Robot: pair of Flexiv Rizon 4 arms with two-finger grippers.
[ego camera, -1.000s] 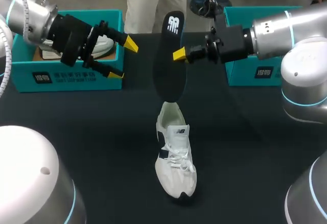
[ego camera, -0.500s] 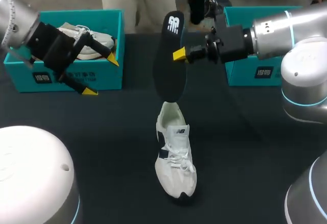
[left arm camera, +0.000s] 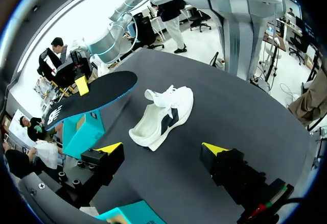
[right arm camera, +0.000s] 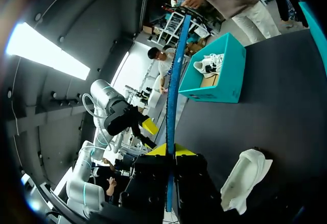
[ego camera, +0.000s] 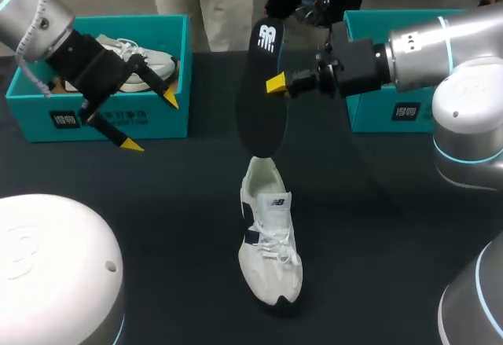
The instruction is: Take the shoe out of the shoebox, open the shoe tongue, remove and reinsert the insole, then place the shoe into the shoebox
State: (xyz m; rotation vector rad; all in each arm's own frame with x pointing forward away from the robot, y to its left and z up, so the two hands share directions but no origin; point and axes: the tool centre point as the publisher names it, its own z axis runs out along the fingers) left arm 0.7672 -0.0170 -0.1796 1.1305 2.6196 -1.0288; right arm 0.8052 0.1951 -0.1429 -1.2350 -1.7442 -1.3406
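A white shoe [ego camera: 269, 239] with a dark side panel lies on the black table, toe toward the front edge. My right gripper [ego camera: 277, 84] is shut on the black insole [ego camera: 262, 97], which hangs upright above the shoe's heel. In the right wrist view the insole [right arm camera: 173, 96] shows edge-on between the yellow tips of that gripper [right arm camera: 170, 150], with the shoe [right arm camera: 245, 180] below. My left gripper [ego camera: 151, 122] stands open and empty in front of the left teal shoebox [ego camera: 102, 113]. In its own view the left gripper [left arm camera: 162, 148] faces the shoe [left arm camera: 163, 117] and the insole [left arm camera: 89, 97].
A second white shoe [ego camera: 145, 58] lies inside the left shoebox. Another teal shoebox [ego camera: 393, 113] stands at the back right, behind my right arm. White arm bases fill both front corners of the table.
My left gripper, still open, has drawn back to the left and toward the near side of the left shoebox. The right arm, insole and shoe have not moved.
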